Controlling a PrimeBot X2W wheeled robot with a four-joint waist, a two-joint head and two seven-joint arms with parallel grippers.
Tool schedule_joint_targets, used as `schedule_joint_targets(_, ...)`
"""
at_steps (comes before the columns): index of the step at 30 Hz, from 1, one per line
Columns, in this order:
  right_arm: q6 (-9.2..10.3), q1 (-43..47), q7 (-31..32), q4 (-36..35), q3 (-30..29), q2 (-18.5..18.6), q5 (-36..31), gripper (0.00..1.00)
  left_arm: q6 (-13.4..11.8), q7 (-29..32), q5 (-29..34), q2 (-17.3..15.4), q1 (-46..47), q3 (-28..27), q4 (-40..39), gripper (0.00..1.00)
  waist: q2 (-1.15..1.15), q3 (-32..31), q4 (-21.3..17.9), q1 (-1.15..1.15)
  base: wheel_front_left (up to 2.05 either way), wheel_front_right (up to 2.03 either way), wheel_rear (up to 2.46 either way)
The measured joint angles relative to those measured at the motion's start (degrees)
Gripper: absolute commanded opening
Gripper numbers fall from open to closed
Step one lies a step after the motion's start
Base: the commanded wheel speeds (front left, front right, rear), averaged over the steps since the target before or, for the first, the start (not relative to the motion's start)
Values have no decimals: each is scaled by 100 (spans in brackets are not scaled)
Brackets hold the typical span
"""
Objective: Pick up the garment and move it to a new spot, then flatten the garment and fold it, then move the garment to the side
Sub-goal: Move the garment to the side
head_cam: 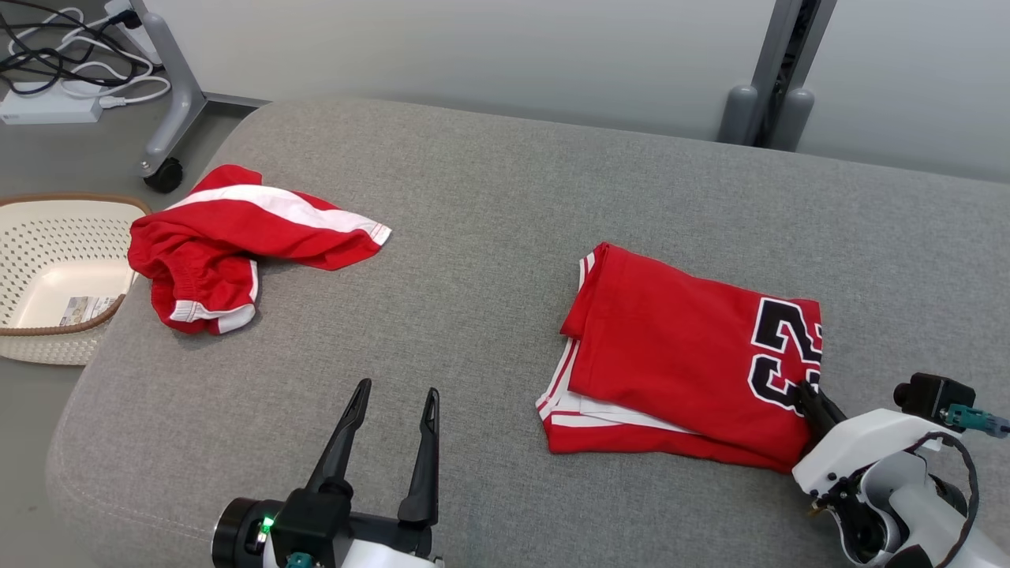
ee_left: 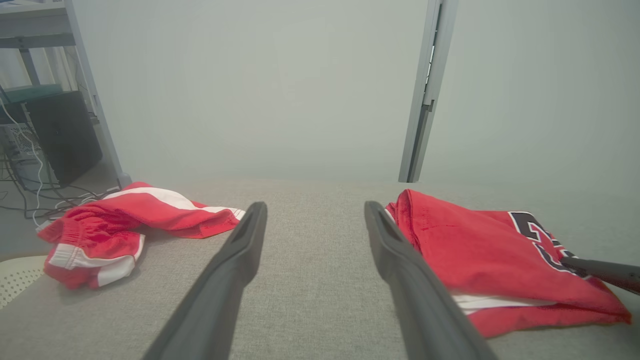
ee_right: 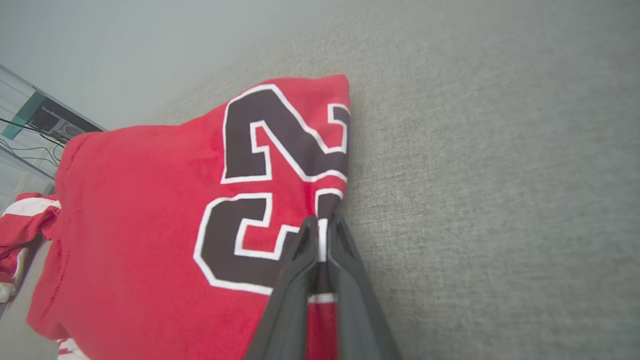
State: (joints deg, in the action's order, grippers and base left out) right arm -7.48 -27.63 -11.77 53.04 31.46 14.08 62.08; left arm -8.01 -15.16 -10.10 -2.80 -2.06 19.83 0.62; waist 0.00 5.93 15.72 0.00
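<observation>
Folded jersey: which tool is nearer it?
Right. The right tool pinches the jersey at its numbered edge; the left tool stands open over bare cushion, apart, to its left.

The head view looks forward and down from high over the grey cushion (head_cam: 489, 197), taking in most of it. The left wrist view sits low near the front edge, facing the back wall (ee_left: 280, 90). The right wrist view presses close over the folded jersey (ee_right: 140, 210), which all three views share.
</observation>
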Motion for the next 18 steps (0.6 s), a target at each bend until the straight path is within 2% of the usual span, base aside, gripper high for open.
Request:
schedule_joint_targets(9, -1, -270, -296, 86, 443, 208, -338, 0, 47, 1, 113, 0, -8, -9, -12, 100, 0, -21, -157, 0, 0, 0, 0)
schedule_joint_targets(18, -1, -326, -313, -121, 5, 218, -955, 0, 124, 0, 308, 0, 78, 34, -22, 100, 0, 59, -653, 0, 0, 0, 0)
